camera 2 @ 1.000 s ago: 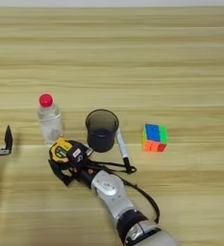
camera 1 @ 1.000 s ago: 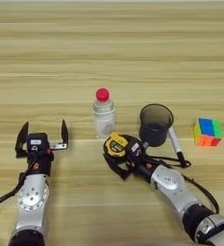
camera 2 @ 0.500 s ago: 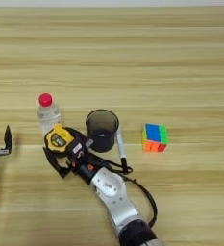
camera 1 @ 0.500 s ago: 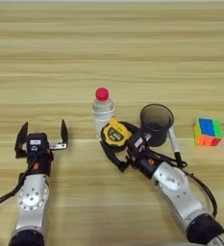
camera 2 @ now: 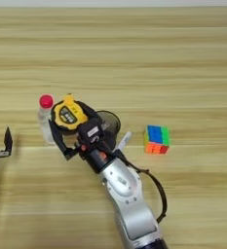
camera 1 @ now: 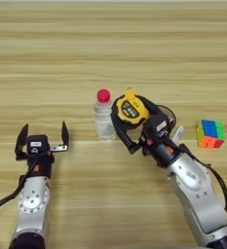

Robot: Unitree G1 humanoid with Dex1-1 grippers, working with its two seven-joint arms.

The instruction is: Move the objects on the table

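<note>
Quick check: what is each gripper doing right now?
Left gripper: open, empty, resting at the table's near left.
Right gripper: shut on the round yellow-and-black tape measure, beside the small clear bottle with a red cap.

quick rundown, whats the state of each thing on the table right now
tape measure: held up in the right tool, beside the bottle
bottle: upright, red cap on
black cup: upright, mostly hidden behind the right arm
marker: partly hidden behind the right arm, so its rest cannot be told
puzzle cube: resting on the table, untouched
left tool: open, empty, parked at the near left
</note>
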